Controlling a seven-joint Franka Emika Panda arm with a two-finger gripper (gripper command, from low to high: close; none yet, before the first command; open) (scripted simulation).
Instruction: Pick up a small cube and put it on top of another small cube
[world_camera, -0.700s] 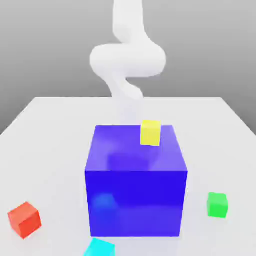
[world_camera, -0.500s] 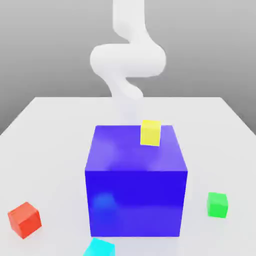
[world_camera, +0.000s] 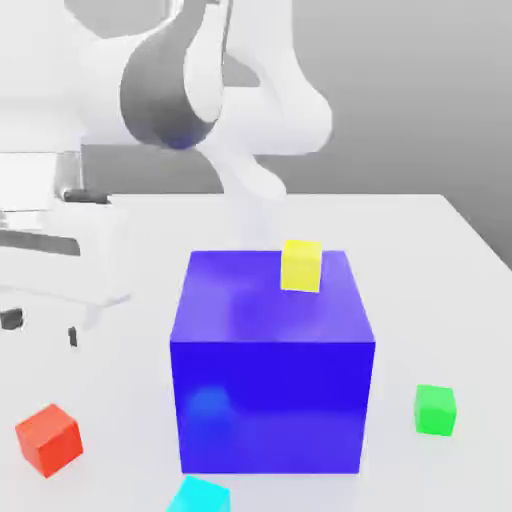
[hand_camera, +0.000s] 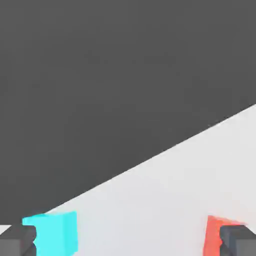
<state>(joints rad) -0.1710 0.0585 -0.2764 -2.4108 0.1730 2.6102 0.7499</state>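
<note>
Apparently the open fingers (world_camera: 40, 328) hang clear of the blue block's (world_camera: 272, 370) edges

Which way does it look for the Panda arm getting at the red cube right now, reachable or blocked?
Probably yes: the gripper hangs above the red cube, open and empty, and the blue block stands off to the side.
</note>
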